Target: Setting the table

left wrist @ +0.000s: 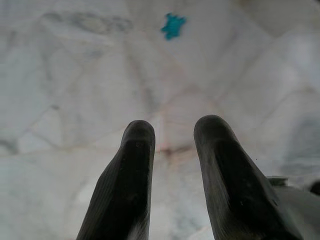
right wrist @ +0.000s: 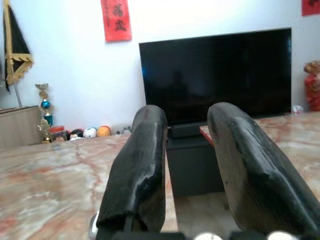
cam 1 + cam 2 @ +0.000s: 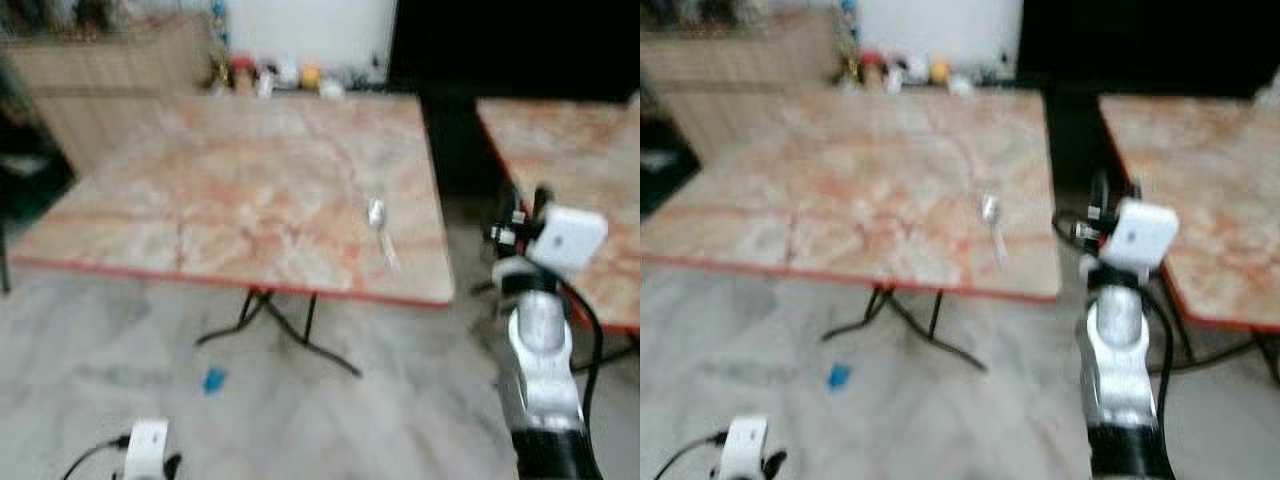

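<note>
A small shiny metal spoon (image 3: 379, 228) lies right of centre on the marble-patterned table (image 3: 230, 190). Light, stiff and likely slippery; best pinched mid-handle. The right gripper (image 2: 187, 165), fingers spread and empty, hovers beside the table edge.

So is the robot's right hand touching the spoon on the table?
Apart. In the left eye view the right gripper is raised off the table's right edge, with bare tabletop between it and the spoon.
</note>
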You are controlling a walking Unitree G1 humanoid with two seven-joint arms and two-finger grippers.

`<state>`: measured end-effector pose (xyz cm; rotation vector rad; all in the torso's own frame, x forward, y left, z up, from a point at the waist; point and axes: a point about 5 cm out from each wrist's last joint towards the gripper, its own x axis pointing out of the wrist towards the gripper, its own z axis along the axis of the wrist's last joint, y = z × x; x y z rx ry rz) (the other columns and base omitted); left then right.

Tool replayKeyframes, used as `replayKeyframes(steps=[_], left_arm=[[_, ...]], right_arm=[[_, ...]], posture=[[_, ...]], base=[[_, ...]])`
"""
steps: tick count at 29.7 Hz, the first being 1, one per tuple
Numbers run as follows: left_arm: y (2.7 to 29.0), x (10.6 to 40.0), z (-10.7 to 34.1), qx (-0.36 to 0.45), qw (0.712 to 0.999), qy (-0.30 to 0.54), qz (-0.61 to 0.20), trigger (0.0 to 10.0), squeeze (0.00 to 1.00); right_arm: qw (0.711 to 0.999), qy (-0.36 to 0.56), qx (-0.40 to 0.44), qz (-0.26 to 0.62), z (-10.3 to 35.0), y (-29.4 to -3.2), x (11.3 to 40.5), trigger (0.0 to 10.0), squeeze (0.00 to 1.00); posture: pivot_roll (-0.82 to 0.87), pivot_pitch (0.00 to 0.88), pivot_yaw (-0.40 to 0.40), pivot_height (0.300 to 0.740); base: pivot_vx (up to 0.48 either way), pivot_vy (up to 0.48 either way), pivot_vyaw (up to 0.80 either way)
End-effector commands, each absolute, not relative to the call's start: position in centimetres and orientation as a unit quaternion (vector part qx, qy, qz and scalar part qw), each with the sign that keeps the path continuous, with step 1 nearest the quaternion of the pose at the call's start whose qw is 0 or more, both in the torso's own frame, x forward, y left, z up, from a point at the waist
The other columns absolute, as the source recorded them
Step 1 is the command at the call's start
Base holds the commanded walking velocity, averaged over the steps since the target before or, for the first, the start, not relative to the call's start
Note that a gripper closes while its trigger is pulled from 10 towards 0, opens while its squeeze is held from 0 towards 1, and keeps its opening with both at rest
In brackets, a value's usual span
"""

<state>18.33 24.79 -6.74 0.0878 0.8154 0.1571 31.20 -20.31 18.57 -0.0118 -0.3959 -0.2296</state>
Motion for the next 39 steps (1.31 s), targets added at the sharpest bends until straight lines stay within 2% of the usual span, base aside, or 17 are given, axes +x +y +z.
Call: replayKeyframes(steps=[1, 5, 20, 24, 29, 31, 39], left_arm=[[24.28, 18.26, -6.95, 0.038, 0.913, 0.401, 0.07, 10.0, 0.0], [24.35, 18.33, -6.89, 0.038, 0.913, 0.399, 0.071, 10.0, 0.0], [24.25, 18.36, -6.88, 0.041, 0.914, 0.399, 0.058, 10.0, 0.0], [24.4, 18.27, -6.91, 0.051, 0.911, 0.405, 0.052, 10.0, 0.0], [24.54, 18.2, -6.91, 0.059, 0.91, 0.407, 0.052, 10.0, 0.0], [24.48, 18.22, -6.92, 0.061, 0.91, 0.407, 0.052, 10.0, 0.0], [23.97, 18.26, -7.05, 0.059, 0.91, 0.408, 0.05, 10.0, 0.0]], right_arm=[[0.973, -0.194, -0.011, -0.124, 18.49, -21.02, 31.02, 10.0, 0.0], [0.974, -0.193, -0.01, -0.122, 18.5, -20.92, 31.13, 10.0, 0.0], [0.975, -0.187, -0.011, -0.116, 18.22, -20.63, 31.1, 10.0, 0.0], [0.976, -0.19, -0.031, -0.102, 18.26, -20.28, 31.11, 10.0, 0.0], [0.976, -0.193, -0.035, -0.097, 18.33, -20.12, 31.04, 10.0, 0.0], [0.977, -0.19, -0.011, -0.101, 18.2, -20.17, 31.16, 10.0, 0.0], [0.978, -0.184, -0.02, -0.096, 18.13, -20.06, 31.26, 10.0, 0.0]], posture=[[0.01, 0.0, 0.038, 0.74], [0.01, 0.007, 0.038, 0.74], [0.01, 0.0, 0.04, 0.74], [0.01, 0.0, 0.044, 0.74], [0.01, 0.0, 0.044, 0.74], [0.01, 0.0, 0.043, 0.74], [0.01, 0.0, 0.042, 0.74]], base=[[0.0, 0.469, 0.0], [0.0, 0.432, 0.0], [0.0, 0.0, 0.0], [0.253, 0.0, 0.0], [0.216, 0.0, 0.8], [0.311, 0.0, 0.0], [0.343, 0.0, 0.0]])
